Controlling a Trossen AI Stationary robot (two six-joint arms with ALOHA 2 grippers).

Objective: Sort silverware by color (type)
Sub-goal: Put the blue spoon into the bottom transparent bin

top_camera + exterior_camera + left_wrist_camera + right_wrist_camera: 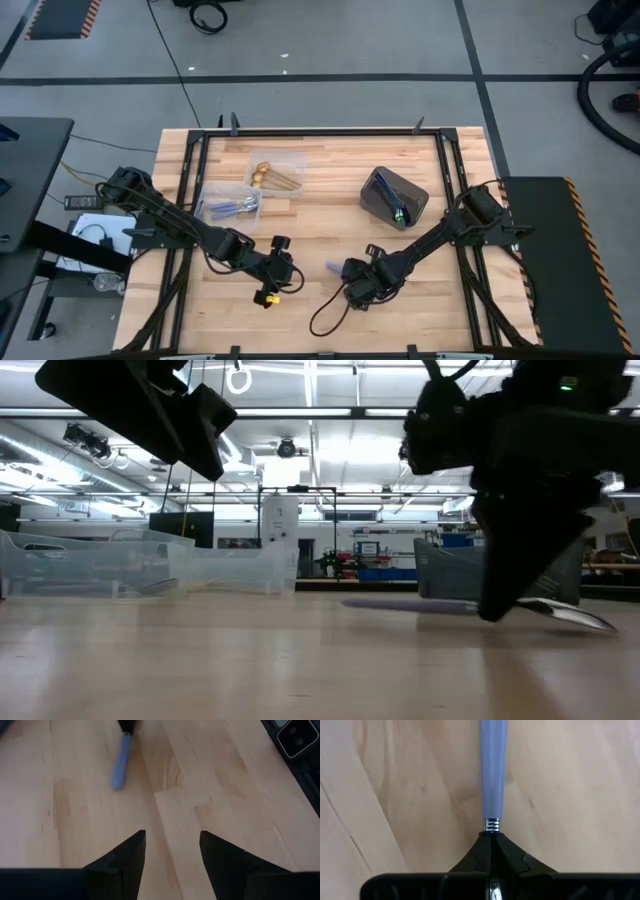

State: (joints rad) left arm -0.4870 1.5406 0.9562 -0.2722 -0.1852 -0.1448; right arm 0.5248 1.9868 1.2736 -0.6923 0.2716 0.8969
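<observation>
A spoon with a lavender-blue handle (493, 770) lies on the wooden table (430, 300) near its middle front, and my right gripper (492, 842) is shut on it. In the high view only the handle's end (333, 267) shows beside the right gripper (350, 283). The low view shows the handle (400, 603) and the shiny bowl (580, 617) on either side of the dark gripper (500, 610). My left gripper (172, 850) stands open above bare wood, left of the spoon (120, 765), and points toward it. My right gripper pinches the spoon's neck just behind the ribbed silver collar (492, 825), between handle and bowl. The fingers (475, 860) come steeply from above and lie across the spoon. Handle and bowl stick out to either side, low at the table top; whether they touch it, I cannot tell.
At the far left stand two clear containers, one with gold spoons (275, 172) and one with blue-purple spoons (230, 207). A dark grey bin (393, 195) sits at the far right. A black cable loop (325, 318) hangs from my right gripper.
</observation>
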